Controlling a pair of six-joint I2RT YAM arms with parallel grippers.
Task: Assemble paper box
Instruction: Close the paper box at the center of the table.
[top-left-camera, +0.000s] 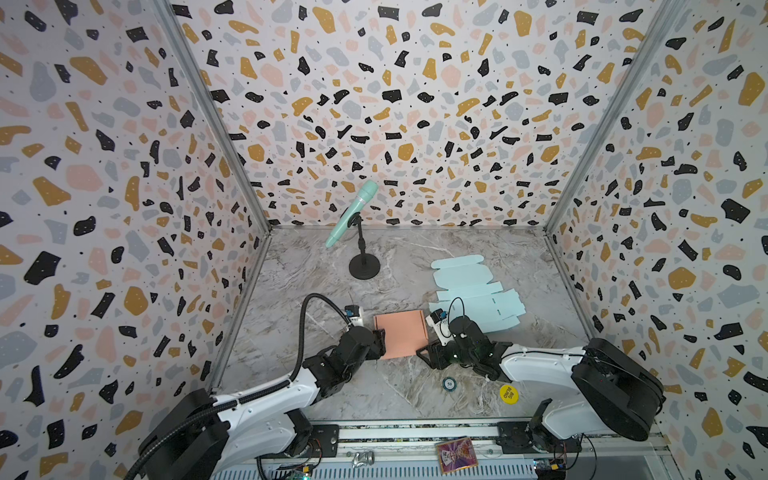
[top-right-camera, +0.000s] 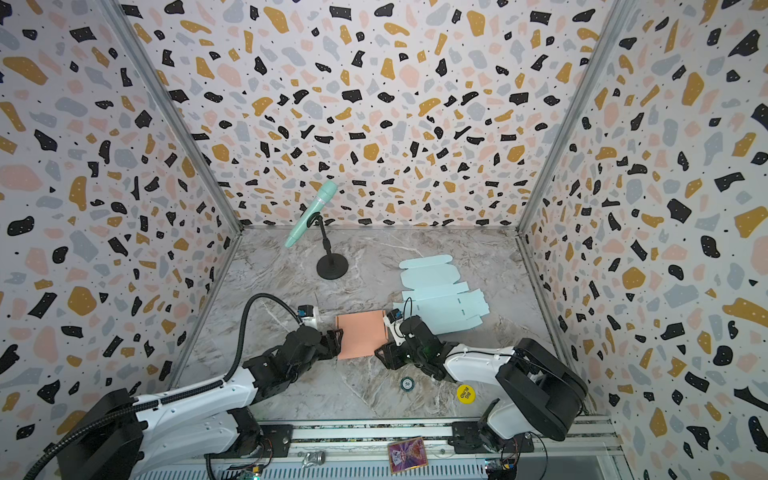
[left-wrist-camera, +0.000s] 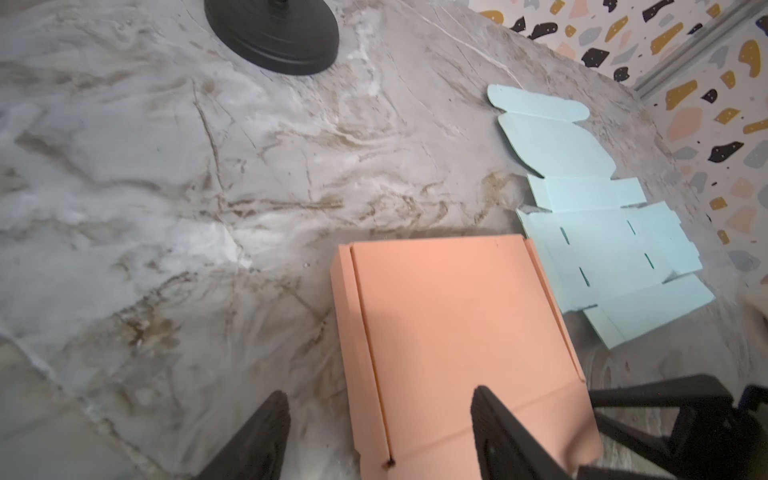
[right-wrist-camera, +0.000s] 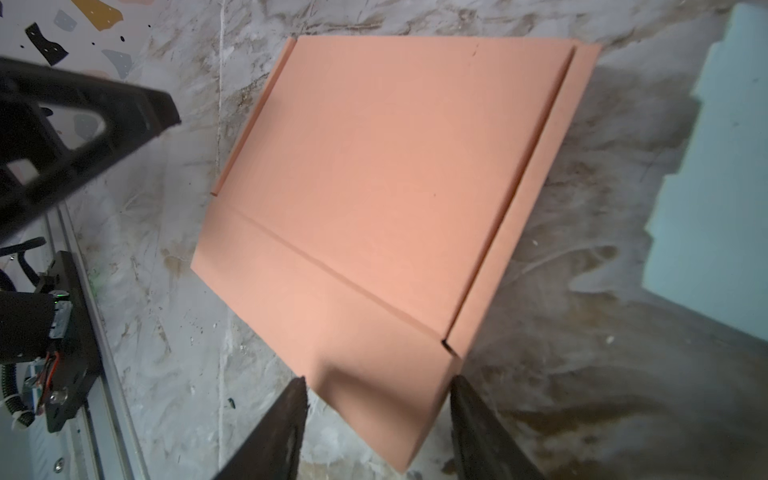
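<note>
Jaws apart on one side only: left gripper straddles one edge of the pink box, right gripper is clamped on its near corner. Folded shut, it looks finished at table centre; the blue blank lies flat, unassembled.

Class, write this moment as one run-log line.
stage: pink folded paper box closed, flat on marble table | left gripper: open, at box edge | right gripper: closed on box corner | light-blue flat cardboard blank: untouched
</note>
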